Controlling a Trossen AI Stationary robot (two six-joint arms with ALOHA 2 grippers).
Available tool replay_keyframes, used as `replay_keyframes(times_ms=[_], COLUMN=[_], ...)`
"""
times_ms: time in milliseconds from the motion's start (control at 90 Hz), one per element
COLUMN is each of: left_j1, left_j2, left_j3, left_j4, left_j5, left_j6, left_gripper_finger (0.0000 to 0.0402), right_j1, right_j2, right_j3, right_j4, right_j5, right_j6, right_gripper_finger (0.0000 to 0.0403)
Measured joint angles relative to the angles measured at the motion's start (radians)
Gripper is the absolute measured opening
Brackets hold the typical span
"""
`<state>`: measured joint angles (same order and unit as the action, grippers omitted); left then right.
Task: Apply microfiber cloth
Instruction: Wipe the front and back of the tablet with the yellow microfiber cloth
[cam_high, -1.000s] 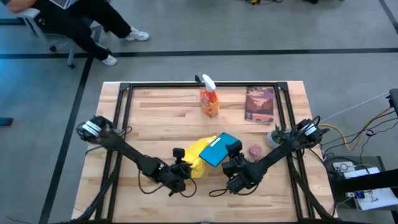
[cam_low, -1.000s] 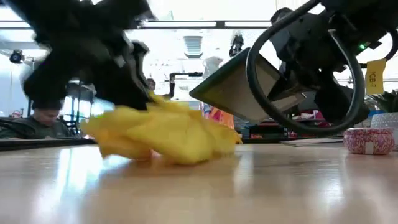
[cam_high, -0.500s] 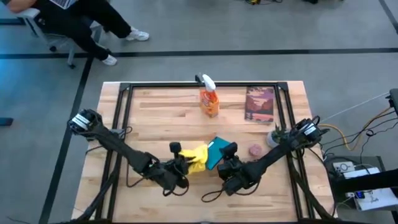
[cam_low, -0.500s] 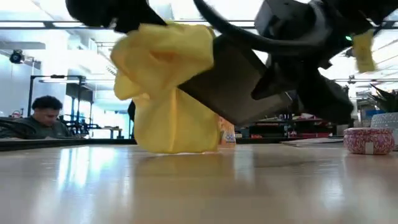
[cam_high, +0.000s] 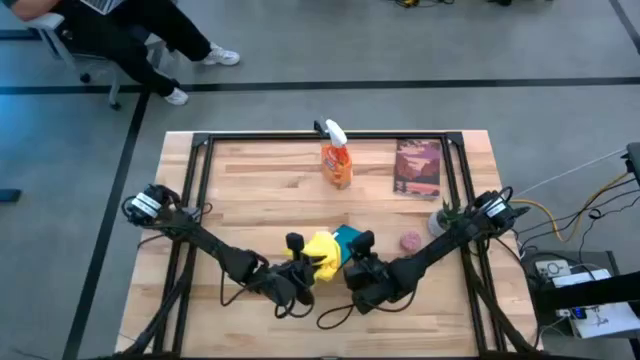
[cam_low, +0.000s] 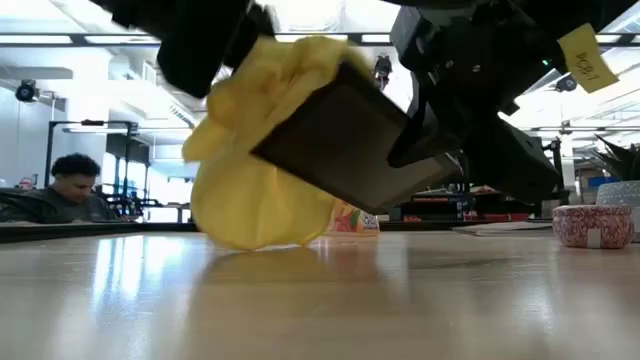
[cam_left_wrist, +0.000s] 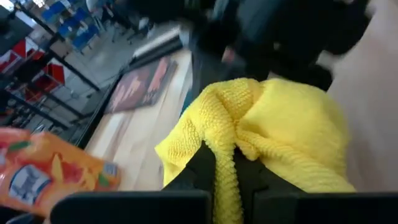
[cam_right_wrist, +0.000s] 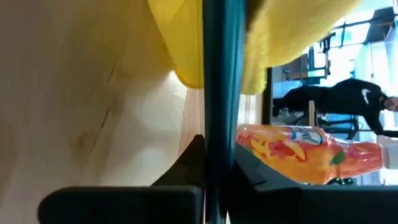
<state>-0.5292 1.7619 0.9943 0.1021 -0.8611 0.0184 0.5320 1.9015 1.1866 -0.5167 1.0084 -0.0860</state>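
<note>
While the left gripper (cam_high: 300, 262) pinches a bunched fold of the microfiber cloth (cam_high: 320, 250), the yellow fabric is draped right over the upper edge of the tablet (cam_high: 347, 240), up off the wood near the front middle of the table (cam_high: 250, 180). Across from it, the right gripper (cam_high: 358, 262) clamps the tablet by its edge and holds it tilted; the low view shows its dark slab angled, cloth hanging over the high end. So cloth and tablet are in contact, and that part looks done. What seems left is the real wiping across the face. Farther back, the orange spray bottle (cam_high: 336, 163) stands untouched beside a book (cam_high: 417, 167).
</note>
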Motion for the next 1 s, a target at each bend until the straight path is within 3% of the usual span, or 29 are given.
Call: replay_keyframes(times_ms=[233, 578, 722, 867, 1000], left_j1=[0.000, -0.013, -0.060, -0.094, -0.093], left_j2=[-0.010, -0.019, -0.042, -0.047, -0.037], left_j3=[0.000, -0.003, -0.004, -0.004, -0.004], left_j4=[-0.220, -0.399, -0.516, -0.449, -0.311], left_j5=[-0.002, -0.004, -0.082, -0.198, -0.230], left_j6=[-0.126, -0.263, -0.407, -0.408, -0.322], left_gripper_finger=[0.0000, 0.0000, 0.0000, 0.0000, 0.0000], right_j1=[0.009, 0.016, 0.014, 0.010, -0.008], right_j2=[-0.001, -0.005, -0.008, -0.008, -0.008], right_j3=[0.000, 0.000, 0.000, 0.000, -0.001], right_j4=[-0.001, -0.055, -0.061, -0.062, -0.014], right_j5=[0.001, 0.012, 0.032, 0.016, -0.046], right_j6=[-0.007, 0.079, 0.146, 0.166, 0.164], right_gripper_finger=[0.0009, 0.0009, 0.0009, 0.0009, 0.0009])
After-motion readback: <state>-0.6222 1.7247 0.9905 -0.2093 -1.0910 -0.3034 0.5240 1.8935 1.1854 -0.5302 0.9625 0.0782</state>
